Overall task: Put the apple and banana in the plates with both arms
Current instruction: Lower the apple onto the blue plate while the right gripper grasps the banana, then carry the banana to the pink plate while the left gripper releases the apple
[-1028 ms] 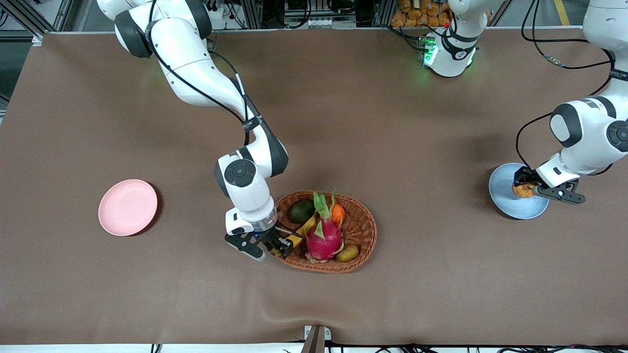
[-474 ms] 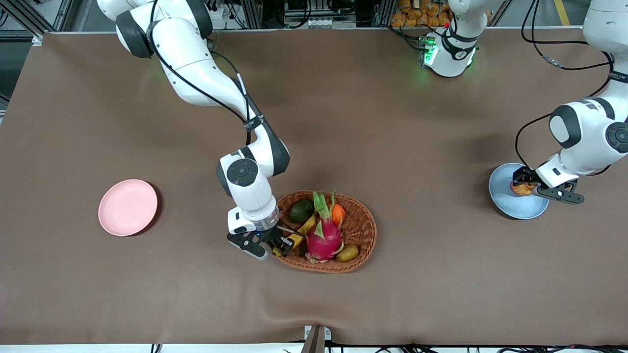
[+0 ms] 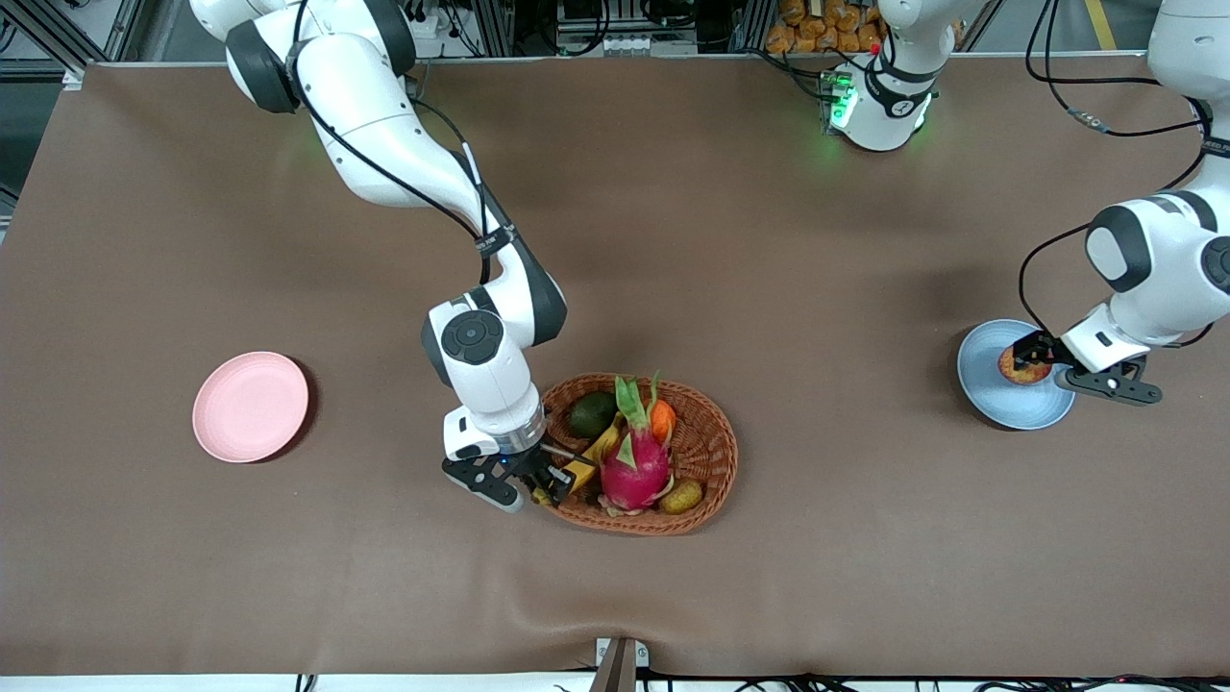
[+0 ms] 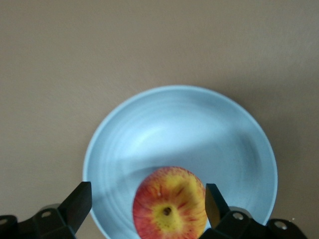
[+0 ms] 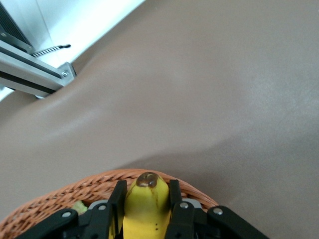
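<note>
The apple lies on the light blue plate at the left arm's end of the table. My left gripper is open just over it. In the left wrist view the apple sits between the spread fingers on the plate, close to one finger. My right gripper is shut on the banana at the rim of the wicker basket. The right wrist view shows the banana clamped between both fingers. The pink plate lies bare at the right arm's end.
The basket also holds a pink dragon fruit, a dark green fruit, an orange tangerine and a brownish oval fruit. Its rim shows in the right wrist view. A metal bracket sits at the table's near edge.
My left gripper has opened and shifted toward the left arm's end, leaving the apple on the blue plate. My right gripper has closed on the banana, barely moving.
</note>
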`<state>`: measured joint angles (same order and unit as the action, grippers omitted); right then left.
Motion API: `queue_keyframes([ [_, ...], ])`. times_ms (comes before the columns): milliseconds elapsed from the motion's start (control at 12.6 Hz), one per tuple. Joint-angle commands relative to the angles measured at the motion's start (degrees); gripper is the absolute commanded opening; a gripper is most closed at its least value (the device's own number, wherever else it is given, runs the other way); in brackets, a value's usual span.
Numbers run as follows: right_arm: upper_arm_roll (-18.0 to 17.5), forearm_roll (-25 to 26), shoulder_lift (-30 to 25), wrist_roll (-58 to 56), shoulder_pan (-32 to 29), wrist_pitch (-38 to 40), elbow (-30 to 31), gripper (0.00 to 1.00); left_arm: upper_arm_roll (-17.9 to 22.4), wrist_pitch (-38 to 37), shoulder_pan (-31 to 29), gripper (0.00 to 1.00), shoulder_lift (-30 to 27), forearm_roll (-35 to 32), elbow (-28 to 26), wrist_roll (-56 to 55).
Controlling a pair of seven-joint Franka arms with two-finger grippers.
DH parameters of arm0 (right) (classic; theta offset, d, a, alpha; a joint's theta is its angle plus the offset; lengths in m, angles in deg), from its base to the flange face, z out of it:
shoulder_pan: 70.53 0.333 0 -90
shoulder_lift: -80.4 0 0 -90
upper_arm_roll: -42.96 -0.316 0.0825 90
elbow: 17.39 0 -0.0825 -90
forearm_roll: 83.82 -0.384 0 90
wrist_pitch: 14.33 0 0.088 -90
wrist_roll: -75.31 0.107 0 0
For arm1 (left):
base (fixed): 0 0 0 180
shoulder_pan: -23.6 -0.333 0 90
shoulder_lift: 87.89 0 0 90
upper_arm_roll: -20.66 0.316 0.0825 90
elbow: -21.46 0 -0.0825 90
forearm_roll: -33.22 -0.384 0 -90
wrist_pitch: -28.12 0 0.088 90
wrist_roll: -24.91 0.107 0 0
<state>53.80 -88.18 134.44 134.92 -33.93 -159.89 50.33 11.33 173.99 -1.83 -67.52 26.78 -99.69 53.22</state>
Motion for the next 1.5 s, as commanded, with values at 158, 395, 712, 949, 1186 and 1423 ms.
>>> queue_keyframes([
  [158,0.0,0.4,-4.0,0.8,-0.9,5.5,-0.7,0.00,-3.0,-11.8,-0.4,1.00,-1.7,-0.4,9.4,-0.1],
  [395,0.2,0.4,-5.3,0.5,-1.3,8.5,-0.7,0.00,-3.9,-17.9,-0.1,1.00,-1.5,-0.3,15.1,-0.2],
  [712,-3.2,-0.2,-9.6,-2.9,-9.0,11.7,-0.4,0.00,-7.5,-27.3,-0.2,1.00,-1.6,-0.2,22.8,-0.3],
  [949,-8.9,-5.3,-13.3,-15.7,-18.2,17.7,0.6,0.00,-9.0,-34.9,1.1,1.00,-2.6,-0.1,27.4,-1.1],
  [1186,-9.3,-7.0,-18.7,-26.8,-23.8,25.2,5.7,0.00,-7.1,-42.1,7.1,1.00,-5.9,0.0,30.7,-7.0],
  [1423,-9.2,-7.0,-24.1,-36.6,-28.8,30.8,13.4,0.00,2.7,-48.8,20.3,1.00,-10.9,4.0,30.9,-13.9],
])
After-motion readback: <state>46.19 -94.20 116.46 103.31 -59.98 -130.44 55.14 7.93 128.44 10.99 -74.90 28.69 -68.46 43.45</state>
